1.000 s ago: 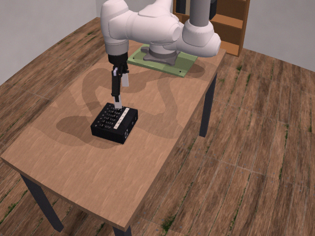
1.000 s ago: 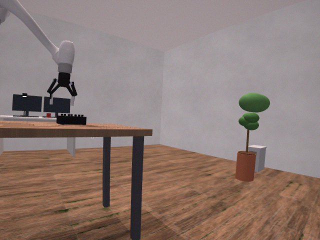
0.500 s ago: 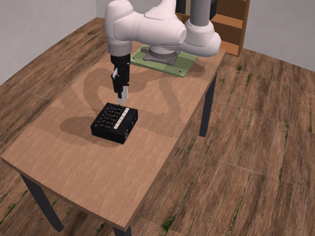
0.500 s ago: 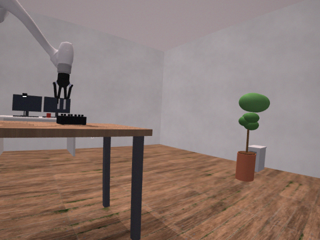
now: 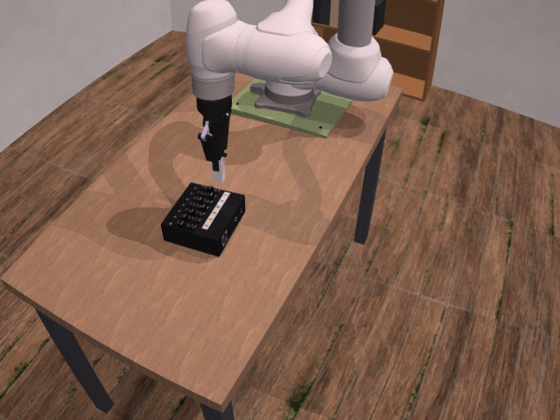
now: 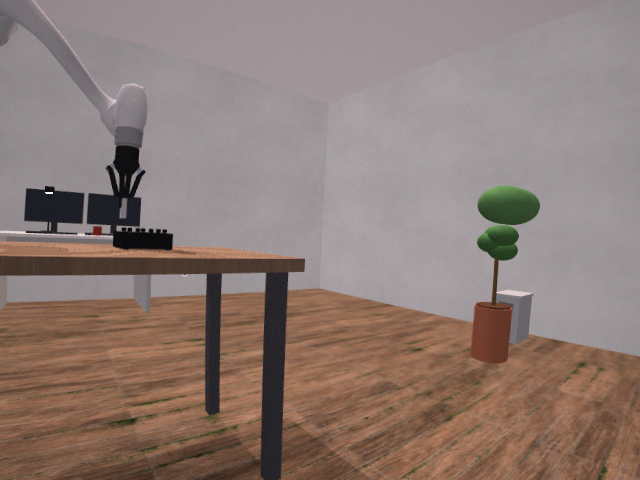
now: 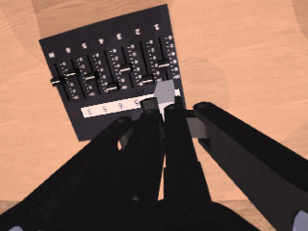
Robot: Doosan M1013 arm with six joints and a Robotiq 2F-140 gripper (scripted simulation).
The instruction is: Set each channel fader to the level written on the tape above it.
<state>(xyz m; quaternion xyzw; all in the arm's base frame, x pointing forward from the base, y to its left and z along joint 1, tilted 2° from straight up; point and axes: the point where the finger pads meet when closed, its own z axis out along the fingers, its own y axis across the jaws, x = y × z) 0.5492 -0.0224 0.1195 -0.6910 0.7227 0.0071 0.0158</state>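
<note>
The black lighting desk [image 5: 203, 218] stands on its feet near the middle of the wooden table. It also shows in the side view [image 6: 142, 240] and in the wrist view [image 7: 113, 72]. It has several faders in a row with their caps at different heights, such as one low cap [image 7: 112, 87] and the end cap [image 7: 164, 64]. A white tape strip [image 7: 113, 108] with written numbers runs beside them, and my fingers hide part of it. My gripper [image 5: 218, 173] is shut and empty. It points down a little above the far end of the desk, and in the wrist view its tips [image 7: 164, 91] lie over the tape near the first two channels.
The arm's base stands on a green plate [image 5: 291, 106] at the far end of the table. A wooden bookshelf [image 5: 407, 40] stands behind it. In the side view, two monitors [image 6: 54, 206] stand on a bench behind the table and a potted plant [image 6: 498, 273] stands by the right wall.
</note>
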